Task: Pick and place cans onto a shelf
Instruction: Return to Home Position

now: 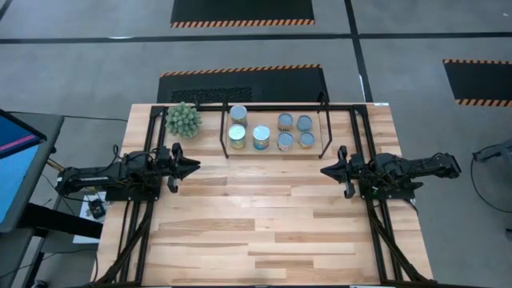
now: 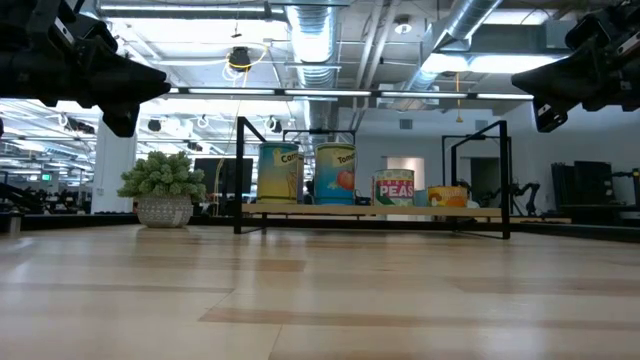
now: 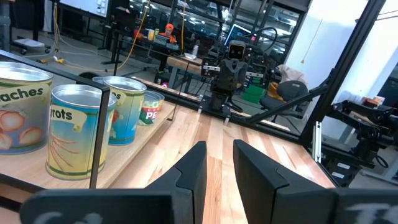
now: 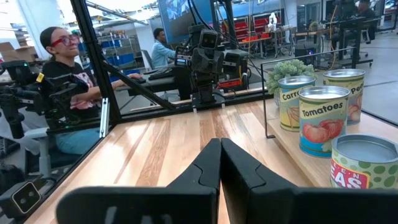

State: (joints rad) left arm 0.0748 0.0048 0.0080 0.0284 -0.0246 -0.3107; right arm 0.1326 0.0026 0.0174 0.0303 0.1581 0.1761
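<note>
High view – cans (image 1: 262, 137) at 12 o'clock; left gripper (image 1: 194, 166) parted, right gripper (image 1: 326, 170) pinched together; might clip shelf (image 1: 268, 116) swinging wide.

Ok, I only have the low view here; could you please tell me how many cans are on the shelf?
Observer: From above I count seven cans on the shelf.
Operator: Thank you. Are the pincers holding anything?
Observer: No. The left pincer is open and empty; the right pincer is shut on nothing.
Operator: And where do they sit relative to the shelf?
Observer: Both hang clear of it, one toward each side of the table, pointing at each other.
</note>
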